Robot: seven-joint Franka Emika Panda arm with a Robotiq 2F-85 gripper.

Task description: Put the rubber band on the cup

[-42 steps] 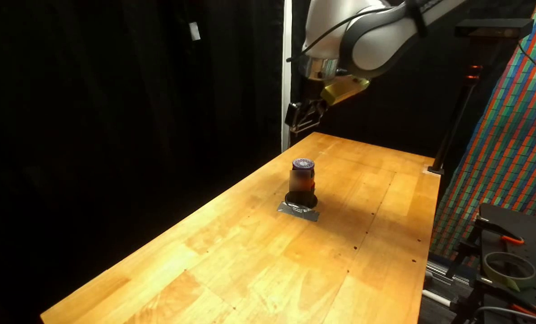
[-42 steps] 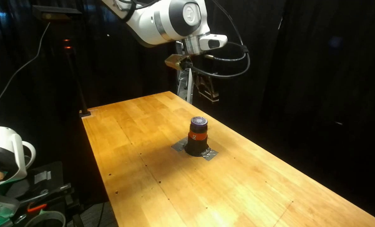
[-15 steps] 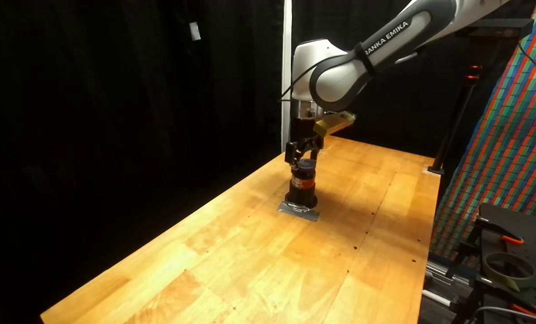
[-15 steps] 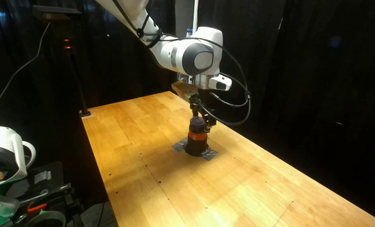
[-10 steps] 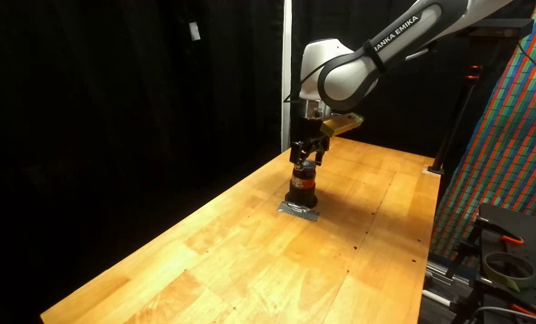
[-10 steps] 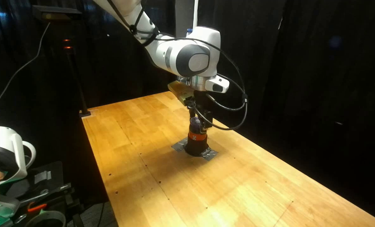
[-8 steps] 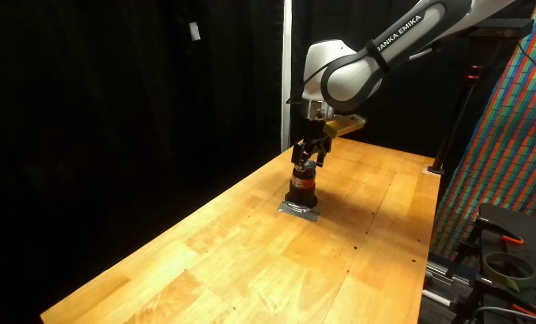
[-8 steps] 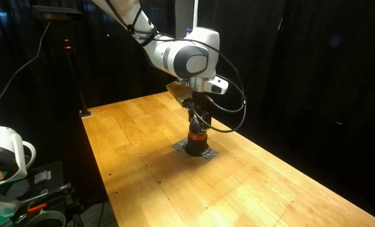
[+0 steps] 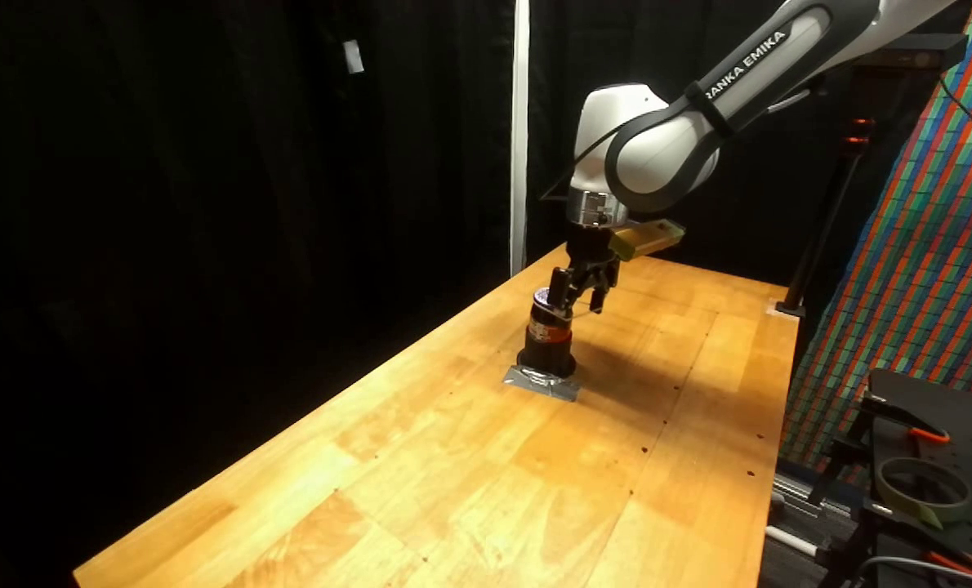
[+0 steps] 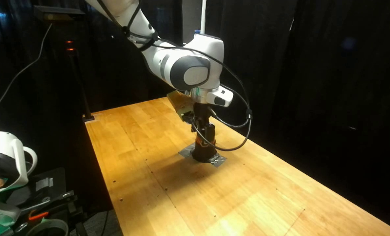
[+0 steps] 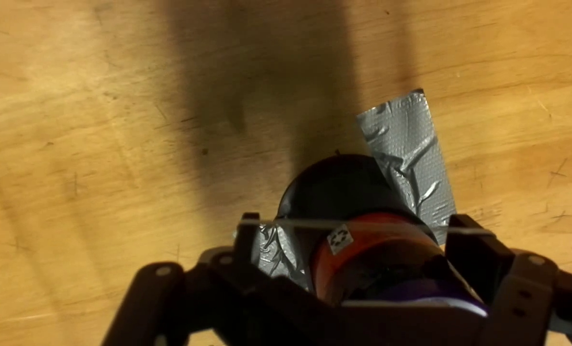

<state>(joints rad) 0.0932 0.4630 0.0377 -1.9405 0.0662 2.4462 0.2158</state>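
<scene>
The cup stands upright on the table, dark with an orange-red band; it also shows in an exterior view and in the wrist view. My gripper is open beside the cup's upper part, one finger overlapping it in view. In an exterior view the gripper hides the cup's top. The thin pale rubber band is stretched between the fingertips in the wrist view and crosses in front of the cup. It also shows between the fingers in an exterior view. I cannot tell whether its other strand passes round the cup.
Grey tape holds the cup's base to the wooden table; tape also shows in both exterior views. A thin post stands at a far table corner. A side cart stands beyond the table edge.
My gripper has come down from behind and above the cup to its top. Within the last second it has shifted sideways and lower with the band. The cup has not moved.
</scene>
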